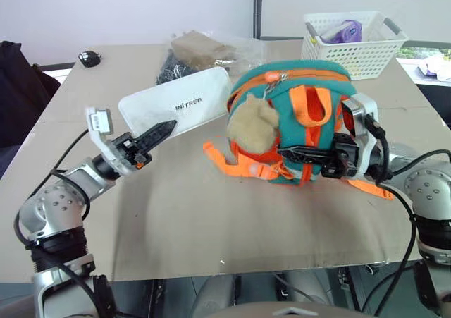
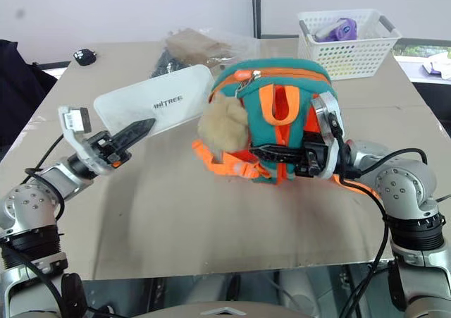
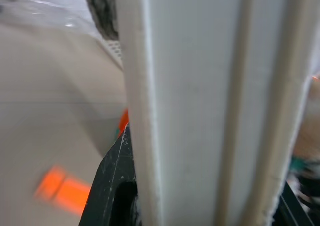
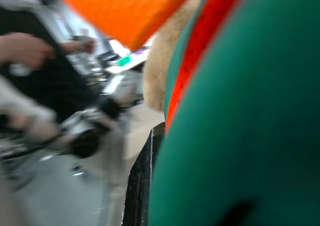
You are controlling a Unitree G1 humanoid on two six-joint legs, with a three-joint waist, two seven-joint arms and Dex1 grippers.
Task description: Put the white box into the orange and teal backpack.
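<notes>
The left gripper point(image 1: 161, 130) is clamping the white box point(image 1: 176, 104); the right gripper point(image 1: 299, 153) is pinching the orange and teal backpack point(image 1: 296, 96), with 1 white basket point(image 1: 352, 46) standing behind.

Smooth matt white box point(image 1: 175, 105), fabric backpack point(image 1: 296, 99), plush charm point(image 1: 252, 124)

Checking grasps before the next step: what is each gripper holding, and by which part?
The left gripper holds the white box by its near end edge. The right gripper is shut on the orange and teal backpack, low on its front fabric.

Silver jointed arms — black cables looping, black-fingered left tool point(image 1: 158, 132).
</notes>
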